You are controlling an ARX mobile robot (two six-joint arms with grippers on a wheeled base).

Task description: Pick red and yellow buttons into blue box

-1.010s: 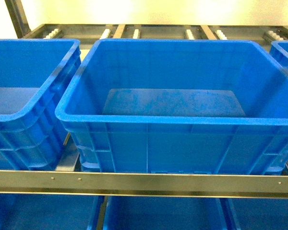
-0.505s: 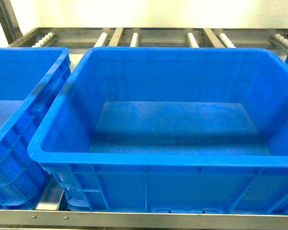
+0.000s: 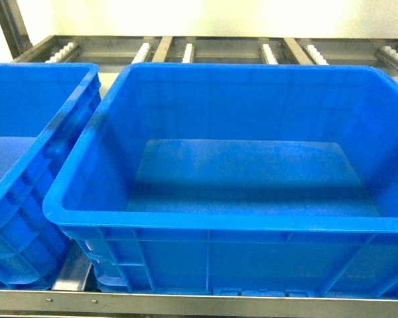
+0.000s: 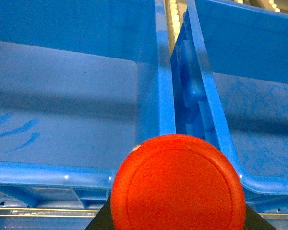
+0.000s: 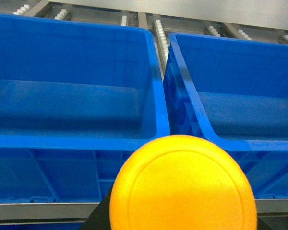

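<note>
The blue box (image 3: 219, 222) stands in the middle of the head view, deep, with a bare floor. Neither gripper shows in that view. In the left wrist view the red button's round cap (image 4: 177, 184) fills the bottom centre, in front of the gap between two crates; the left gripper (image 4: 177, 226) is shut on it, fingers hidden behind the cap. In the right wrist view the yellow button's cap (image 5: 182, 184) sits the same way, with the right gripper (image 5: 182, 226) shut on it. The blue box's rim (image 4: 216, 120) (image 5: 86, 141) lies just beyond both caps.
A second blue crate (image 3: 33, 165) stands to the left of the box, and a third (image 5: 249, 143) to its right. All rest on a metal roller rack (image 3: 186, 50) with a steel front rail (image 3: 186, 306). Narrow gaps separate the crates.
The head view has moved closer and higher: the blue box now fills more of the frame, more of its floor shows, and the lower shelf has dropped out of sight.
</note>
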